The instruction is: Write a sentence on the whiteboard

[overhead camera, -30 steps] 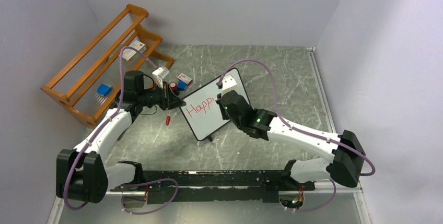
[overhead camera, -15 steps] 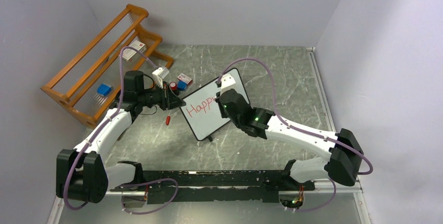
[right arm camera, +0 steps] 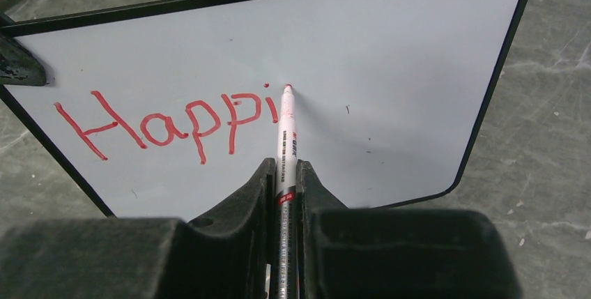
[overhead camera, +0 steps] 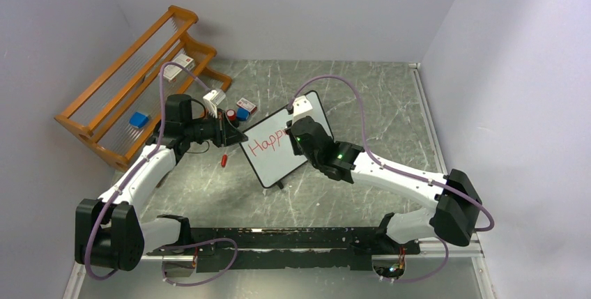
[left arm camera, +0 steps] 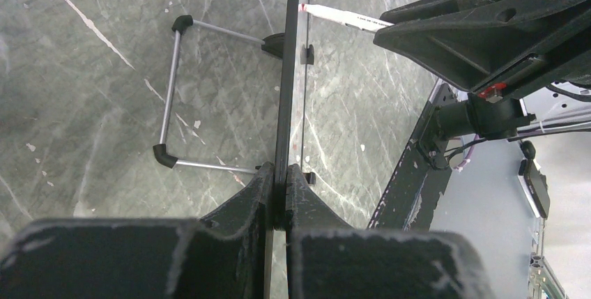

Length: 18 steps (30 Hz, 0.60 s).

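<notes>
The whiteboard (overhead camera: 279, 159) stands tilted at the table's middle, white with a thin black frame (right arm camera: 499, 90). Red lettering, the start of the sentence (right arm camera: 167, 126), reads "Happi" across its left half. My left gripper (overhead camera: 239, 137) is shut on the board's left edge; the left wrist view has the frame (left arm camera: 291, 69) edge-on between the fingers (left arm camera: 280, 173). My right gripper (right arm camera: 284, 168) is shut on a white marker (right arm camera: 286, 128). Its red tip touches the board just right of the "i". The marker (left arm camera: 341, 17) also shows meeting the board in the left wrist view.
An orange wooden rack (overhead camera: 132, 90) stands at the back left with a blue block (overhead camera: 139, 119) in it. Small blue and red boxes (overhead camera: 243, 109) sit behind the board. A red cap (overhead camera: 224, 160) lies beside the left arm. The board's wire stand (left arm camera: 171, 97) rests on the marble top.
My right arm has edged slightly left and farther along the board with the marker. The left arm and the board have not moved.
</notes>
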### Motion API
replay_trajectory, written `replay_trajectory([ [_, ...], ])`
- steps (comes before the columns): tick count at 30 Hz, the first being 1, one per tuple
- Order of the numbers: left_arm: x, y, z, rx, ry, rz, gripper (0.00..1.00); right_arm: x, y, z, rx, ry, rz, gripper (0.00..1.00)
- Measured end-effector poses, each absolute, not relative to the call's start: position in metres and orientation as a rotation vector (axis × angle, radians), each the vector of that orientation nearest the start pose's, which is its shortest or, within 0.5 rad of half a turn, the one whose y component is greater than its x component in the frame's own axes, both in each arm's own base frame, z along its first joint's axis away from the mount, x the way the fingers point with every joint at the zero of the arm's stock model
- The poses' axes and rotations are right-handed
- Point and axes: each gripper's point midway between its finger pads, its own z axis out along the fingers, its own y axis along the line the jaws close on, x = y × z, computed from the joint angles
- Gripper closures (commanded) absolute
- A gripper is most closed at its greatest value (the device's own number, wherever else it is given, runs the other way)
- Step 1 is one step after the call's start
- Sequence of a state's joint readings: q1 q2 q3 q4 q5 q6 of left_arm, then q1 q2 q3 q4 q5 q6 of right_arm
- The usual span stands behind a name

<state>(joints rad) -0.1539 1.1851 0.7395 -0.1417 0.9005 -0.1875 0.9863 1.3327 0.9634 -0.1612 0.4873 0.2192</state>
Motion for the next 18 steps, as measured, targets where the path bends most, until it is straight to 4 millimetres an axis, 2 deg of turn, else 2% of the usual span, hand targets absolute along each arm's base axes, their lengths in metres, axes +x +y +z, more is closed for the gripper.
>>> replay_trajectory([
  [18,0.267,-0.185,0.174,0.497,2.061,-1.164,0.95,0.271,0.277,0.174,-0.501,2.021,0.221,1.00],
])
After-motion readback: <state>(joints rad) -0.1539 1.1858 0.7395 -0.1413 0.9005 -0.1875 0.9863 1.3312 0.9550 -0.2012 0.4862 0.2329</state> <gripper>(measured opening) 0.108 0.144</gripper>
